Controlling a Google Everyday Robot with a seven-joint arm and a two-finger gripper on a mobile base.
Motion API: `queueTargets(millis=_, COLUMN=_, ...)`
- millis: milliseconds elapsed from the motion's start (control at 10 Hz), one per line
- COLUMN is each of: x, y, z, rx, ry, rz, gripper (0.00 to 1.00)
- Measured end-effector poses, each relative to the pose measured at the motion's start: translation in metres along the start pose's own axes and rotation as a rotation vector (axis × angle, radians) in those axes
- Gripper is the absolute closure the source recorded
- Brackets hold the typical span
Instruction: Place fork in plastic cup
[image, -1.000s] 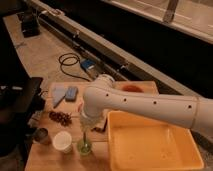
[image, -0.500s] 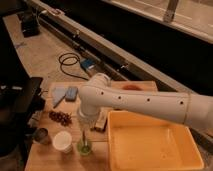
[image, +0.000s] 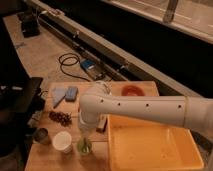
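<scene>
The plastic cup (image: 84, 146), small and translucent green, stands upright near the table's front edge, just right of the white cup (image: 62, 141). My gripper (image: 85, 129) hangs straight down from the white arm (image: 145, 109), directly above the green cup and close to its rim. The fork shows as a thin dark thing hanging from the gripper into the green cup.
A dark metal cup (image: 41, 135) stands left of the white cup. A dark clustered item (image: 60, 118), a blue sponge (image: 71, 93) and a red bowl (image: 131, 91) lie on the wooden table (image: 50, 159). A big yellow tray (image: 155, 147) fills the right side.
The arm's elbow has shifted slightly to the left and down. The gripper stays over the green cup. The cups have not moved.
</scene>
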Motion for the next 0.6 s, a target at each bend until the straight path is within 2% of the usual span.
queueTargets(millis=300, x=-0.016, y=-0.002, z=0.017, rx=0.013, ry=-0.007, rz=-0.006, gripper=1.0)
queueTargets(millis=600, x=-0.025, y=-0.004, z=0.028, rx=0.032, ry=0.01, rz=-0.008, gripper=1.0)
